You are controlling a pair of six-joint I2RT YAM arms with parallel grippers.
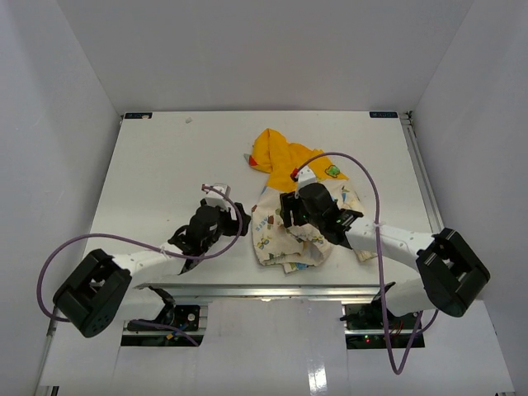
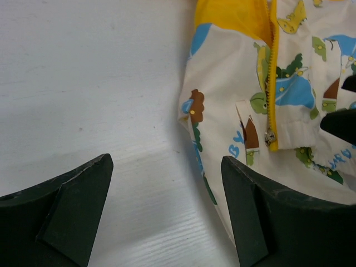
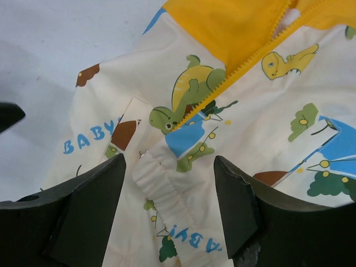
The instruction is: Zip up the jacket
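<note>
The jacket [image 1: 293, 227] lies crumpled on the white table, cream with cartoon prints, its yellow hood [image 1: 279, 153] at the far end. My left gripper [image 1: 216, 224] is open and empty just left of the jacket; in its wrist view [image 2: 166, 183] the table is between the fingers and the jacket's left edge [image 2: 222, 111] is by the right finger [image 2: 250, 211]. The yellow zipper strip [image 2: 272, 67] ends at a metal slider [image 2: 270, 136]. My right gripper [image 1: 293, 210] hovers open over the jacket; in its wrist view [image 3: 169, 172] an elastic cuff [image 3: 161, 189] lies between the fingers, below the zipper strip [image 3: 239, 72].
White walls close in the table [image 1: 157, 173] on three sides. A metal rail [image 1: 247, 289] runs along the near edge. Purple cables [image 1: 363, 177] loop over both arms. My right gripper's dark finger shows at the right edge of the left wrist view [image 2: 342, 122].
</note>
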